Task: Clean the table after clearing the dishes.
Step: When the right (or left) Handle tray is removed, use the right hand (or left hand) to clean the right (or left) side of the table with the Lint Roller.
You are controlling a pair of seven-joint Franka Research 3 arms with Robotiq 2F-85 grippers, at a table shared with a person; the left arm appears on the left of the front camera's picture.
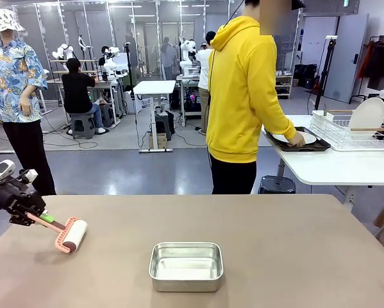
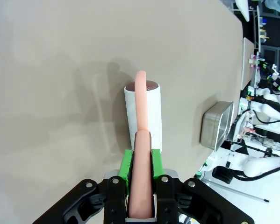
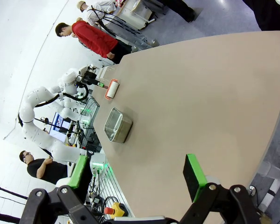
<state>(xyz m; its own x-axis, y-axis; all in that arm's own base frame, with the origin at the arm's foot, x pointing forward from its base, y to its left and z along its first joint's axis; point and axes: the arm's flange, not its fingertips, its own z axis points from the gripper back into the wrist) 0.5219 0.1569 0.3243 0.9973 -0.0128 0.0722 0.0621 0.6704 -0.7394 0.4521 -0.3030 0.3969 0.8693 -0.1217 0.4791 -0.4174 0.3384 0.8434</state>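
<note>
Nearest the robot, the right gripper (image 3: 137,186) hung with its jaws wide and nothing between them, high over the near edge of the table (image 1: 294,244). Further in sat a steel pan (image 1: 186,265), and off to the left the left gripper (image 1: 33,215) was clamped on the pink handle of a lint roller (image 1: 72,235) — the white roll looked to be resting on the tabletop, though contact was hard to confirm. To roll well, the drum should probably stay flat and pressed evenly, in straight overlapping passes that skirt the pan. Beyond the table, a person in a yellow hoodie had a hand (image 1: 297,140) on a tray (image 1: 294,146) holding a plate (image 1: 294,137) — the dishes were already off, on the white side table.
</note>
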